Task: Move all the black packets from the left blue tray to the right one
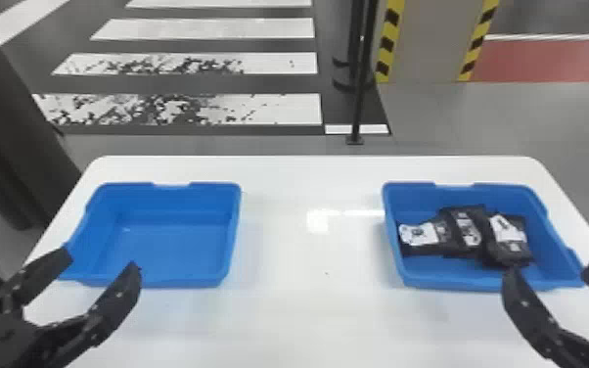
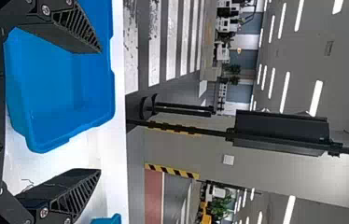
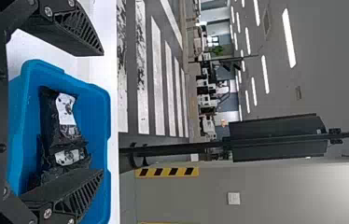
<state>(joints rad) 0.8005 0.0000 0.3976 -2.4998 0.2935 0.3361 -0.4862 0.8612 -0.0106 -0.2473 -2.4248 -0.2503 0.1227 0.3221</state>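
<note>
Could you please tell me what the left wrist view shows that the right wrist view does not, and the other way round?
Left wrist view: the empty left blue tray and the open left claw.
Right wrist view: the black packets and the open right claw.
Both: the white table, floor stripes and the right blue tray, just its corner in the left wrist view.

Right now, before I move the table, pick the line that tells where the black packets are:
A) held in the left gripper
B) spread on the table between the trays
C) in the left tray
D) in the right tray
D, since the black packets lie bunched together inside the walls of the right tray.
</note>
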